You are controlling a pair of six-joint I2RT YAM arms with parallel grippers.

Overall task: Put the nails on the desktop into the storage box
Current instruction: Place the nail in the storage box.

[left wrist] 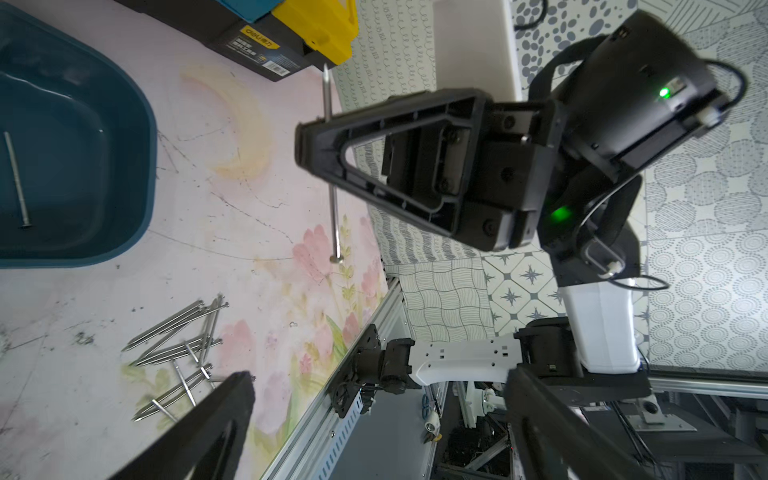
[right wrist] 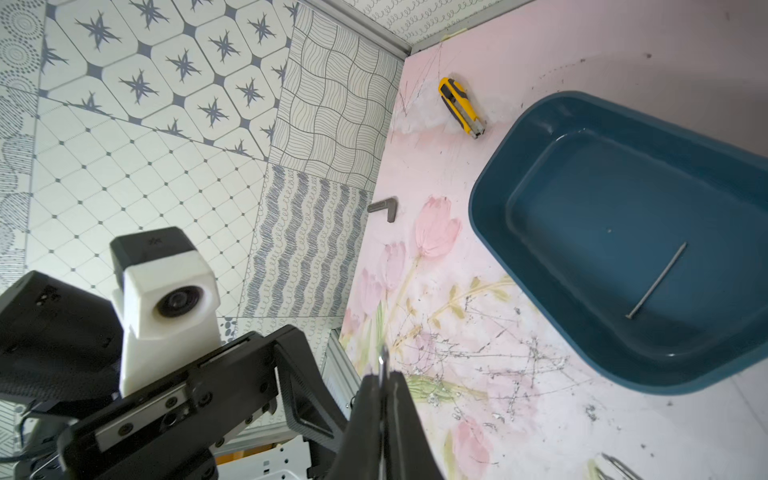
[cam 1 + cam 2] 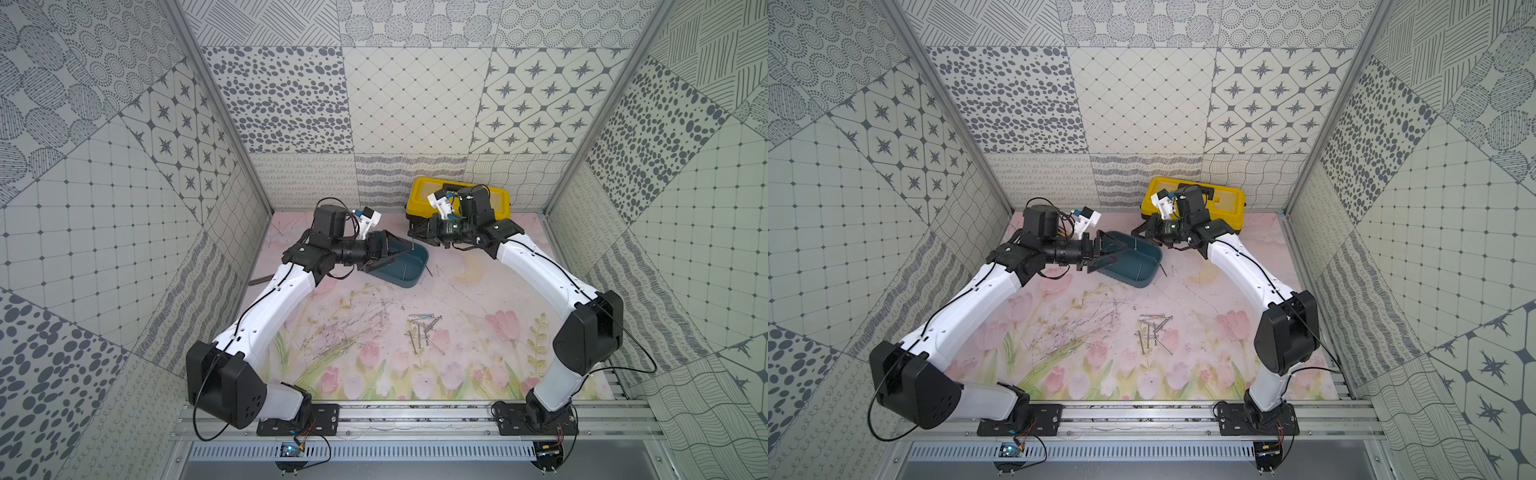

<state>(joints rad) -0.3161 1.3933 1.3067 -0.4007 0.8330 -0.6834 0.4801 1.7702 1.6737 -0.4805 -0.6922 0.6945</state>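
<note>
Two grippers meet toward the back of the desktop (image 3: 478, 291), about 11 o'clock from its middle, where the blue box (image 3: 405, 280) sits. The left gripper (image 3: 401, 253) hangs over the box's 9 o'clock end with its jaws spread wide and nothing between them. In its own wrist view the fingers (image 1: 232, 395) stand far apart.

The right gripper (image 1: 304, 141) faces it from the 3 o'clock side, jaws pinched tight on a single nail (image 1: 333, 195). That nail sits crosswise to the fingers and is gripped partway along its shaft. It seems to run roughly from 12 to 6, with its flat head toward 6. It is by the box's 1 o'clock corner, though I cannot tell whether it is over the box or just outside the rim.

One more nail, the loose nail (image 2: 656, 280), lies flat on the box's floor. The heap of nails (image 3: 424, 332) lies criss-crossed near the middle of the desktop, a little toward 6 o'clock and well apart from the box.

Behind the right gripper, a yellow toolbox (image 3: 500, 199) stands against the back wall at about 1 o'clock. A bent grey bar (image 2: 384, 208) lies at the 9 o'clock edge. A yellow knife (image 2: 461, 108) lies near the box, toward the 10 o'clock corner.
</note>
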